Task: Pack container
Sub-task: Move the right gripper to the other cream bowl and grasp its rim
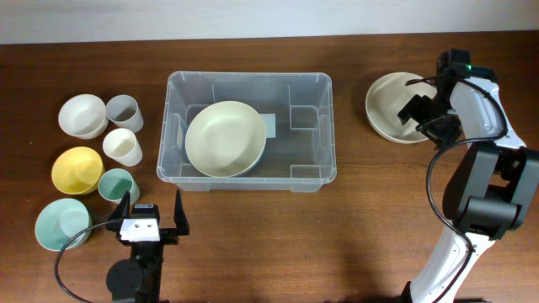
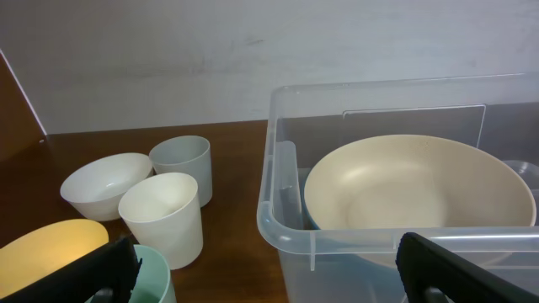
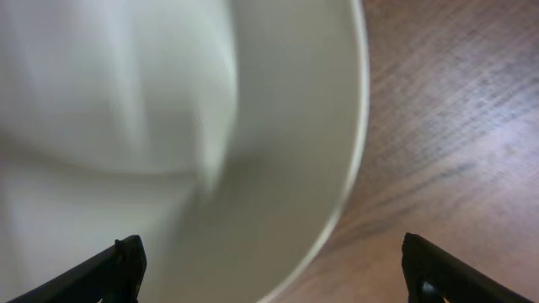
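At the far left of the wooden table [image 1: 253,252] stands a cluster of loose dishes: a white bowl [image 1: 82,115] with a grey cup [image 1: 124,112] just beside it, a cream cup [image 1: 123,146] in front of those, then a yellow bowl [image 1: 77,170], a pale green cup [image 1: 118,186] and, nearest the front edge, a light teal bowl [image 1: 61,225]. The left gripper [image 1: 152,212] is raised above the front edge of the table, just right of the teal bowl and green cup. Its two dark fingers are spread wide and hold nothing. Its wrist camera looks across the cups toward the near left corner of the bin. The container [image 1: 249,77] sits upright at the middle of the table, its near left corner close to the left gripper. Inside it, toward its left half, lies a large cream bowl [image 1: 226,139], which partly covers the white label [image 1: 270,126] on the base. The right half of the bin's floor is bare plastic. Further right, a second off-white bowl [image 1: 386,108] rests on the table. The right gripper [image 1: 418,107] is over its right side, with fingers [image 3: 125,257] set far apart at the two lower corners of the wrist view and the bowl's blurred rim curving between them. It appears to grasp nothing, though I cannot tell whether a fingertip touches the bowl.
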`<action>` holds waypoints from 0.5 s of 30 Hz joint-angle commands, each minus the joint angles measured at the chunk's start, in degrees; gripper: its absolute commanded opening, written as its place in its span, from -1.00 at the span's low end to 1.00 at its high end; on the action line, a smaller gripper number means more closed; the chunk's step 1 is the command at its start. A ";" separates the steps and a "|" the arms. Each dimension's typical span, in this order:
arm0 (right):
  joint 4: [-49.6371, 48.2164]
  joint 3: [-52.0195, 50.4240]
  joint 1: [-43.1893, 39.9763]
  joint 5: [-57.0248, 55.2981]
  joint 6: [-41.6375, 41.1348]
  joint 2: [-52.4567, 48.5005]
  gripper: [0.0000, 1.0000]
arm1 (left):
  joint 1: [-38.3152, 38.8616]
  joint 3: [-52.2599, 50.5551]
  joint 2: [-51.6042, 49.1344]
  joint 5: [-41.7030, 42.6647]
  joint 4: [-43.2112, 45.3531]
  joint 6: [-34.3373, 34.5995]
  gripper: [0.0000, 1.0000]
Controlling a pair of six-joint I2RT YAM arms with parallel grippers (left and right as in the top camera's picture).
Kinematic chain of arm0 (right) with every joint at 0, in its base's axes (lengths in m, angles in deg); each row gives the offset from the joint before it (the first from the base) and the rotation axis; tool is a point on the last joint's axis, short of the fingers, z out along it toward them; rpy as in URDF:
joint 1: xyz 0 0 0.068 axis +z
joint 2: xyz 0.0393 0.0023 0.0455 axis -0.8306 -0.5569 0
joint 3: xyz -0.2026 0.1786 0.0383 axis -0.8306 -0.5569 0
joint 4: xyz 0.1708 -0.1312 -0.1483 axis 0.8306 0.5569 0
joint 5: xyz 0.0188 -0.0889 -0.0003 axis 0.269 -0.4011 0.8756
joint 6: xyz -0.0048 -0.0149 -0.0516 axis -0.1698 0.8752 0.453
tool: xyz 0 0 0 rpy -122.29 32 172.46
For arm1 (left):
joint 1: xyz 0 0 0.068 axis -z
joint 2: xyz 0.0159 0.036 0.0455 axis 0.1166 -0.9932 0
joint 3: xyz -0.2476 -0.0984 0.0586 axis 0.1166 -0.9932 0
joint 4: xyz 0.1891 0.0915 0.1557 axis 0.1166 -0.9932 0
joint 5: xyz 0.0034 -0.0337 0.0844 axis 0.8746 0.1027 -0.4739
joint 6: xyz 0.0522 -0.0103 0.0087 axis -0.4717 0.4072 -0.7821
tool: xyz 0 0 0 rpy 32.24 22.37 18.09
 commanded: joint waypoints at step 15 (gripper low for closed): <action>-7.17 -4.81 -0.11 2.51 -0.72 -1.38 0.76 | 0.22 -0.13 0.35 0.02 -0.37 -0.92 0.99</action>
